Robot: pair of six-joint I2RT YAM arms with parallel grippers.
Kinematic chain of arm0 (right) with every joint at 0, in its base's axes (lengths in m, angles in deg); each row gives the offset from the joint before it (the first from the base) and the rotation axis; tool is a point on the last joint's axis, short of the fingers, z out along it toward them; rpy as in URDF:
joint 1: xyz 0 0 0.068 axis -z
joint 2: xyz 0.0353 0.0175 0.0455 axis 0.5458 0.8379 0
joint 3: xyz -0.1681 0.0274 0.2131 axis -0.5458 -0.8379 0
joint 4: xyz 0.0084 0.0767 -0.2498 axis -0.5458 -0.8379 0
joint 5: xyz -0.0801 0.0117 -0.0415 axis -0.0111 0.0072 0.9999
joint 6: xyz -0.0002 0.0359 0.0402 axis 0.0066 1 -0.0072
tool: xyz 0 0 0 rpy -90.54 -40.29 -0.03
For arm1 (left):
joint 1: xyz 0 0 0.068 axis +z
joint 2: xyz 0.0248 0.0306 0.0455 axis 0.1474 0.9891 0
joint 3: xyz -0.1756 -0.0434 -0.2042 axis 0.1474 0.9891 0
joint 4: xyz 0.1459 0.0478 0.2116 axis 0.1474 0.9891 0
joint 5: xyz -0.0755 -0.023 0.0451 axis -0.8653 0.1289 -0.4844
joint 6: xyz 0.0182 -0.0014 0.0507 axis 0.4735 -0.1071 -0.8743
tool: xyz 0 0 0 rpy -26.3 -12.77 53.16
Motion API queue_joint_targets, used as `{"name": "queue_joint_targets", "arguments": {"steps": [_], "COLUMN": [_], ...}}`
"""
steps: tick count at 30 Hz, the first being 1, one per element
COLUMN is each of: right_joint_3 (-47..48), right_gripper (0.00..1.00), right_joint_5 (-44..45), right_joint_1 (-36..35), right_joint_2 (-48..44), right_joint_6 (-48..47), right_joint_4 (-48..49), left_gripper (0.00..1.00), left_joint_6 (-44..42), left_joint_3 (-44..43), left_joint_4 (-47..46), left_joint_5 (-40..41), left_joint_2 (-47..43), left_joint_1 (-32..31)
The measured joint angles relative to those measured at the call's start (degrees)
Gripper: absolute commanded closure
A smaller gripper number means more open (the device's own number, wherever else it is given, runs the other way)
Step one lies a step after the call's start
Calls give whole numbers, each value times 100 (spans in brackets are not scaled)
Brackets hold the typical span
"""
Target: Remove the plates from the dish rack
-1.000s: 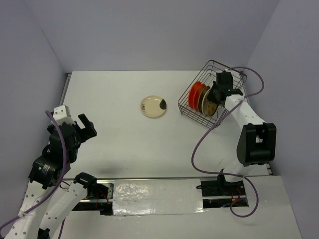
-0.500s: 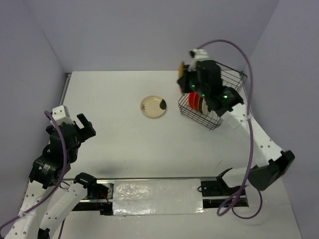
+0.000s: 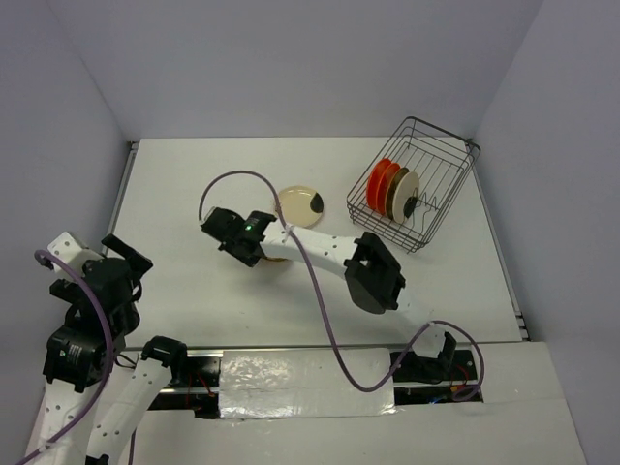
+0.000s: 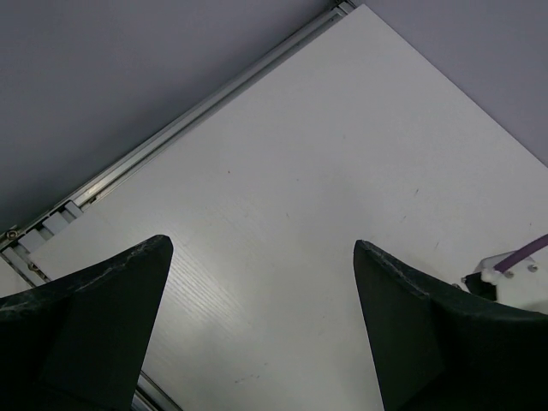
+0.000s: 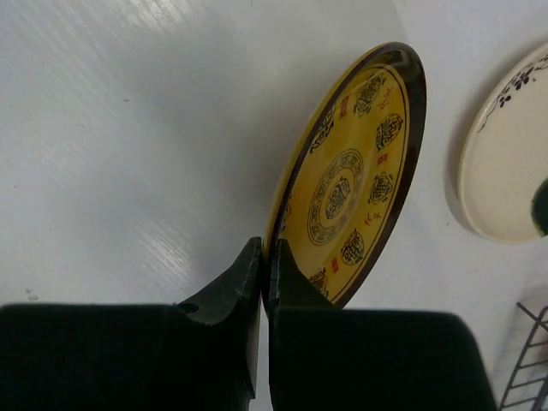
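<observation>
Brown and yellow on the move, one more plate is out! From the top view, the right arm (image 3: 329,250) has swung clear of the dish rack (image 3: 431,165). Half a second ago it hovered there with the plate raised, and a second ago it was down among the prongs. Now it reaches well left of the rack, past the cream plate (image 3: 300,205) lying flat on the table (image 3: 194,174). Only a sliver of the brown plate (image 3: 278,260) peeks from under the arm. Orange-red plates (image 3: 381,181) and a pale plate (image 3: 403,192) still stand in the rack, so I'd say more trips are needed. The left arm (image 3: 92,300) has drawn back, farther from the rack.

Left wrist view: left jaws spread wide, nothing between them, bare table beyond.

Right wrist view: right jaws clenched on the brown plate's rim. It stands on edge, tilted, with the cream plate on its rack side. I cannot tell if it touches the table.
</observation>
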Motion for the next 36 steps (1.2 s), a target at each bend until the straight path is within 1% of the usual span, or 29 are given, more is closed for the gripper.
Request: {"name": "queue_joint_targets", "arguments": {"steps": [1,2,3,4,5,7,9,12,14,15,17,19,22,23,25,27,29,33,36], "right_joint_3": [173,308,343,356,345,157,-271,-1084,-1725,-2092,-2782,-3438,-4325,-4535,-4824,-4878,-4878,-4828,-4717], "right_gripper": [88,72,59,42,32,19,17,16,19,21,22,23,24,25,26,29,31,38,39], "right_joint_5": [42,105,92,-22,-131,-455,-817,-1342,-1554,-1541,-1338,-1025,-474,-372,-330,-396,-490,-664,-708], "right_joint_1": [-70,-138,-173,-184,-186,-166,-129,-20,201,420,1104,2144,3880,4238,4743,4975,5145,5416,5556], "right_joint_2": [192,302,319,313,286,188,-44,-660,-1379,-1853,-2872,-3858,-4964,-5169,-5346,-5226,-4986,-4463,-4124], "right_joint_6": [-11,9,50,131,203,317,411,647,940,1119,1639,2098,2636,2730,2844,2855,2833,2780,2763], "right_joint_4": [-144,-243,-275,-315,-306,-170,4,310,608,798,1169,1650,2267,2343,2406,2446,2492,2494,2492], "left_gripper": [0,1,0,0,1,0,1,0,0,0,1,0,0,1,1,1,0,1,1], "left_joint_6": [24,37,39,39,39,39,39,39,4,-57,-313,-535,-785,-868,-957,-1082,-1185,-1351,-1394], "left_joint_3": [-20,-22,-22,-22,-22,-22,-22,-22,-15,4,83,140,129,125,125,168,199,199,199], "left_joint_4": [4,11,26,39,44,44,48,55,28,-52,-308,-503,-713,-776,-848,-931,-944,-1040,-1121], "left_joint_5": [24,42,46,50,48,55,57,57,28,-52,-385,-734,-1099,-1202,-1379,-1615,-1790,-2098,-2262], "left_joint_2": [-2,9,13,17,17,17,17,17,13,11,20,201,890,1220,1766,2210,2350,2404,2483], "left_joint_1": [2,7,7,7,7,7,7,7,7,7,13,13,17,20,33,61,87,118,120]}}
